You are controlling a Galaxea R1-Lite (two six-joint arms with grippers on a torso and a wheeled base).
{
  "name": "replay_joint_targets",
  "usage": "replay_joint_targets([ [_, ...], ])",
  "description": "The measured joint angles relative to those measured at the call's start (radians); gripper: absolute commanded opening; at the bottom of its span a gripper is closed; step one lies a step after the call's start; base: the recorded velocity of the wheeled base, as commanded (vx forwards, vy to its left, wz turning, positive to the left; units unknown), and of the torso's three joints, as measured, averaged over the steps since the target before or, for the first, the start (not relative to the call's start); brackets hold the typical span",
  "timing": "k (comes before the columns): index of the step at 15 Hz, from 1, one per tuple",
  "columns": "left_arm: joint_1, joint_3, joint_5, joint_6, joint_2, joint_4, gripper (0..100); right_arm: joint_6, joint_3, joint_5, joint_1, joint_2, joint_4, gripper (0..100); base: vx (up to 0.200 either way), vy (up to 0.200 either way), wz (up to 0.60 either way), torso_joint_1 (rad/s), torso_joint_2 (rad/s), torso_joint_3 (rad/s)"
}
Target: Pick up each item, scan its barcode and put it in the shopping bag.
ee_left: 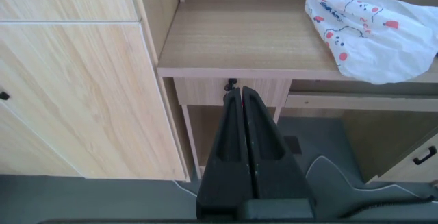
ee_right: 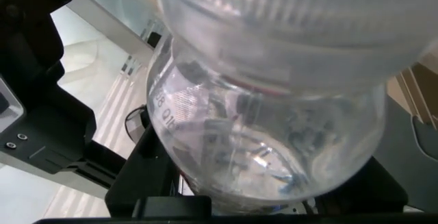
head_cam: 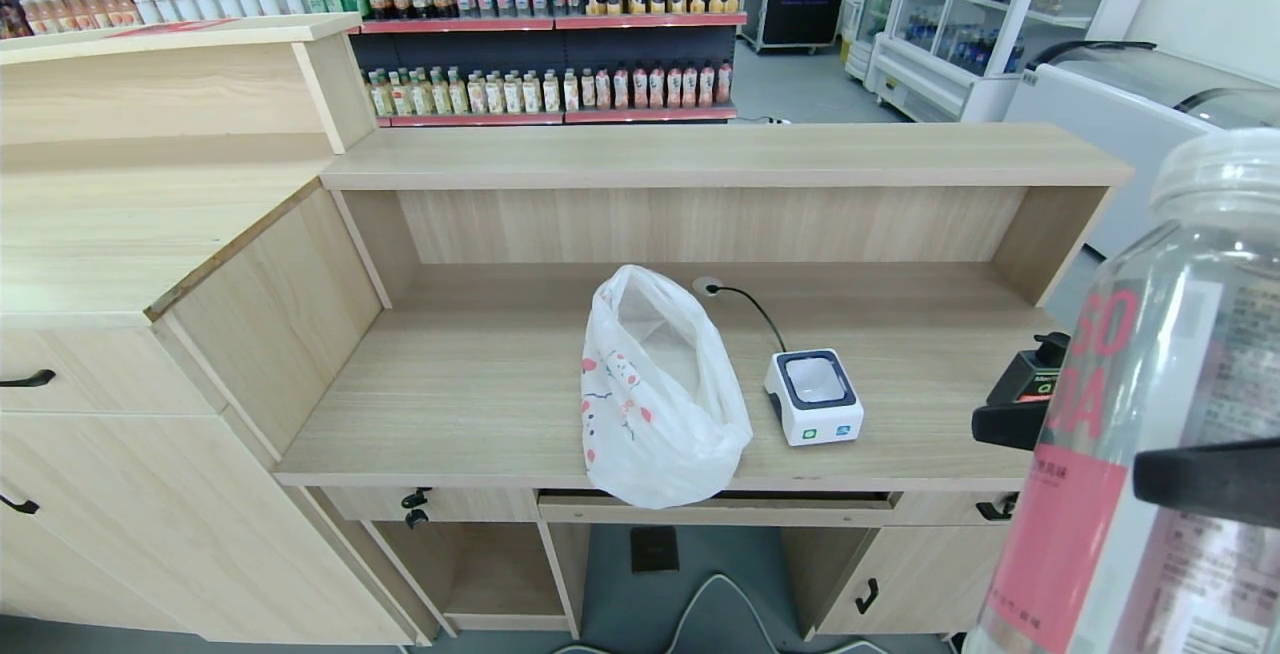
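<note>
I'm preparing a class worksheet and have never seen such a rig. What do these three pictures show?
A two-armed robot stands at a light wooden checkout counter. The wide picture comes from its head camera, the other two from wrist cameras. On the counter sit a white plastic shopping bag with red prints and a white barcode scanner. The right gripper holds a clear plastic bottle with a pink label, close to the head camera. The left gripper is shut and empty, in front of the counter.
</note>
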Motion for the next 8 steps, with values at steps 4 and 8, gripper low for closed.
replay_joint_targets([
  [4, 0.000, 0.000, 0.000, 0.000, 0.000, 0.000, 0, -0.054, 0.000, -0.029, -0.057, 0.000, 0.011, 0, 0.000, 0.000, 0.00, 0.000, 0.00, 0.000],
  [8, 0.000, 0.000, 0.000, 0.000, 0.000, 0.000, 0, -0.275, 0.009, -0.377, -0.246, 0.083, 0.005, 0, 0.000, 0.000, 0.00, 0.000, 0.00, 0.000],
])
